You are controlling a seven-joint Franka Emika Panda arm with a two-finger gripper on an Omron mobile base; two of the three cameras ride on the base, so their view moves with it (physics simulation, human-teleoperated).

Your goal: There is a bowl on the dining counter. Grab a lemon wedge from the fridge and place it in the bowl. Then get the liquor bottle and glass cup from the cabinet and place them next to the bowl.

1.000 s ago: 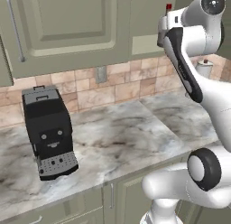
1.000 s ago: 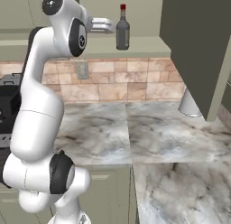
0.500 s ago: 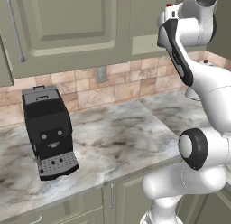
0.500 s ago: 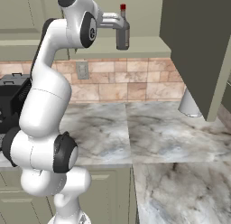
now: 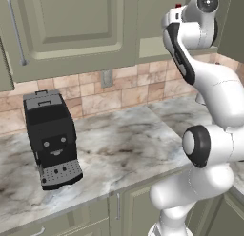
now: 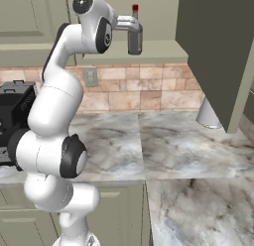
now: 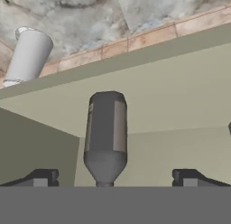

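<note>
The liquor bottle [image 6: 134, 39] is dark grey with a red cap and stands on the bottom shelf of the open upper cabinet [image 6: 158, 50]. My gripper [image 6: 131, 26] reaches level with the bottle's shoulder. In the hand view the bottle [image 7: 106, 133] lies between the two fingertips [image 7: 40, 177], with clear gaps on both sides, so the gripper [image 7: 113, 178] is open and holds nothing. In the left base view the bottle's red cap [image 5: 178, 5] peeks out behind the arm. The bowl, the lemon wedge and the fridge are out of view.
The open cabinet door [image 6: 213, 51] juts out to the right of the bottle. A pale tapered cup-like thing [image 6: 208, 115] stands on the marble counter [image 6: 168, 141] below it; I cannot tell if it is the glass cup. A black coffee machine [image 5: 50, 132] sits at the left.
The hand has swung right and forward to the bottle, so its fingers now stand on either side of it. The bottle has not moved. The jaws stayed wide.
</note>
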